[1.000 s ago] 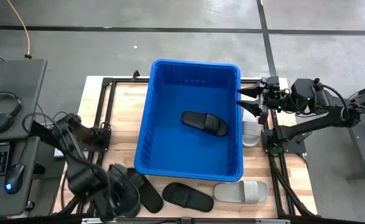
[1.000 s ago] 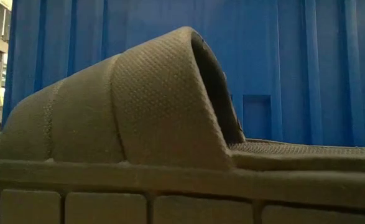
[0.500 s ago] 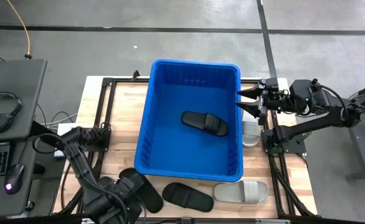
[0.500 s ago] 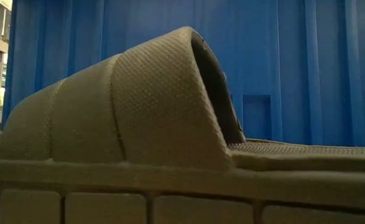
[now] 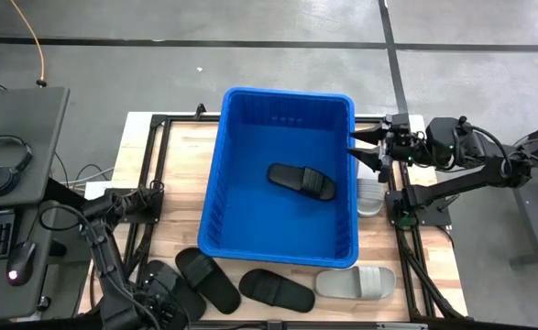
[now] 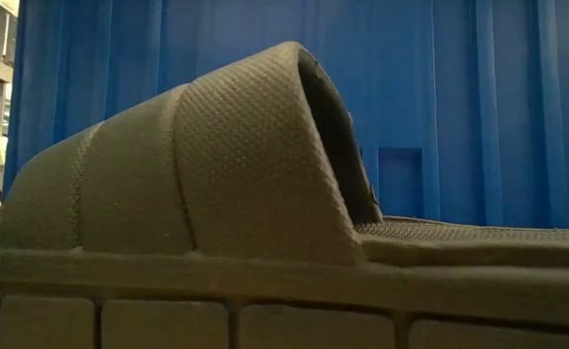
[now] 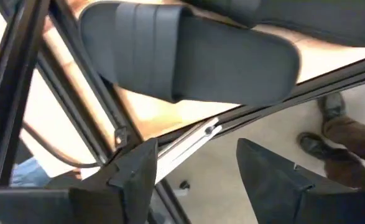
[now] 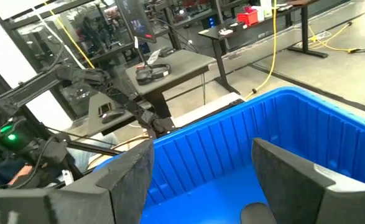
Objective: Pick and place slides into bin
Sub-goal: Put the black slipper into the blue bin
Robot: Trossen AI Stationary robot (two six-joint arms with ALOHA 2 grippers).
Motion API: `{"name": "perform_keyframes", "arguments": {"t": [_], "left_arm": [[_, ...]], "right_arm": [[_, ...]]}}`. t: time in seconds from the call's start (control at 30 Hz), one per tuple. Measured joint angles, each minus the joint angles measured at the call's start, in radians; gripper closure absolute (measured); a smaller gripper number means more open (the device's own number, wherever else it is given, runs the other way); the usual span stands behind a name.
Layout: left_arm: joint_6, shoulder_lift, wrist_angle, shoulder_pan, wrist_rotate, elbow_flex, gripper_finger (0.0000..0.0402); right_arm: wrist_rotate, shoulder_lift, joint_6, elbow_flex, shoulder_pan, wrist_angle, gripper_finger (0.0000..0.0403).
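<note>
Wooden table [image 5: 181, 174]: four black slides, two grey, one bin [image 5: 280, 249].

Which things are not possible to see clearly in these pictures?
- Left gripper: high view cuts it off at the bottom edge.
- Grey slide: partly hidden behind the bin wall and table frame.
- Low view: a black slide fills it, hiding the table.
- Left wrist view: a person's shoes, cut off.

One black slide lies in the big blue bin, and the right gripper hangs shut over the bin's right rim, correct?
Not quite. The right gripper is open, fingers spread, as the high view shows. The rest holds: one matte black slide sandal lies in the large blue plastic bin, and that gripper hangs over the bin's right rim.
</note>
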Motion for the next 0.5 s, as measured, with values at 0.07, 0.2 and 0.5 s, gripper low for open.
{"name": "perform_keyframes", "arguments": {"t": [0.07, 0.2, 0.5], "left_arm": [[0.015, 0.000, 0.000, 0.003, -0.010, -0.010, 0.0191], [0.094, 0.000, 0.036, 0.025, -0.046, -0.050, 0.0190], [0.225, 0.000, 0.162, 0.081, 0.074, -0.198, 0.0195]], "right_arm": [[0.006, 0.006, 0.001, 0.000, 0.000, 0.000, 0.0142], [0.013, 0.013, 0.029, 0.000, 0.000, 0.000, 0.0142], [-0.003, 0.027, 0.107, 0.000, 0.000, -0.022, 0.0142]]}}
